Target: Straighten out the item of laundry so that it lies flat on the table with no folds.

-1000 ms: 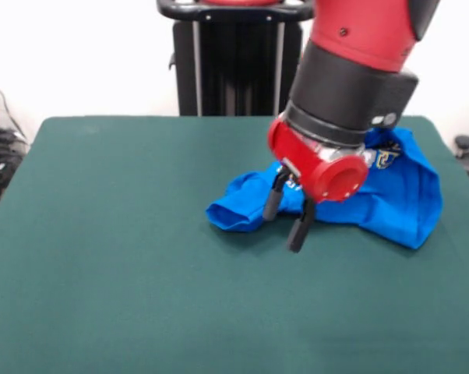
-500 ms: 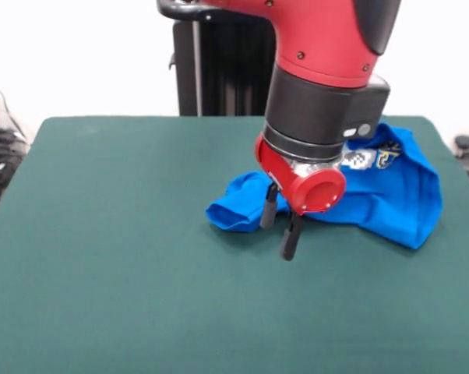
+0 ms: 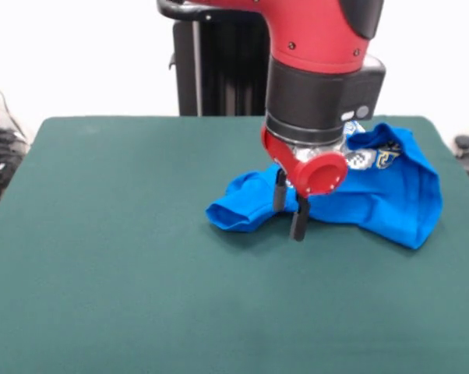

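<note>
One crumpled blue T-shirt (image 3: 390, 195) lying bunched on green table (image 3: 125, 257), partly behind and beside the fingers (image 3: 299, 218). Gripper (image 3: 290, 204) spread apart, holding nothing. Likely light, soft, limp cotton; best pinched at the folded lobe just beside the fingers.

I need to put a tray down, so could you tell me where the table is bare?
The table is bare left of and in front of the T-shirt. It is crowded just right of center, where the gripper hangs over the shirt.
</note>
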Robot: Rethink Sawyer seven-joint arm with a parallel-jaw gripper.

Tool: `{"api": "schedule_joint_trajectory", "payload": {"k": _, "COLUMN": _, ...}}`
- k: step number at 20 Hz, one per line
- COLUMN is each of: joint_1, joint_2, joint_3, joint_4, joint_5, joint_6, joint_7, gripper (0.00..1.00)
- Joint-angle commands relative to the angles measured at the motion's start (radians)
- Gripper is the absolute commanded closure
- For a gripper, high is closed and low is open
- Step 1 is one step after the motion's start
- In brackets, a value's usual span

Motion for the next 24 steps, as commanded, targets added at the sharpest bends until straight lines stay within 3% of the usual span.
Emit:
{"api": "schedule_joint_trajectory", "payload": {"k": 1, "joint_1": -0.019, "joint_2": -0.026, "joint_3": 0.135, "joint_4": 0.191, "joint_5": -0.088, "joint_6": 0.042, "joint_7": -0.316, "gripper": 0.00}}
{"api": "schedule_joint_trajectory", "payload": {"k": 24, "joint_1": -0.052, "joint_2": 0.042, "joint_3": 0.196, "joint_4": 0.283, "joint_5": -0.249, "joint_6": -0.113, "joint_7": -0.207, "gripper": 0.00}}
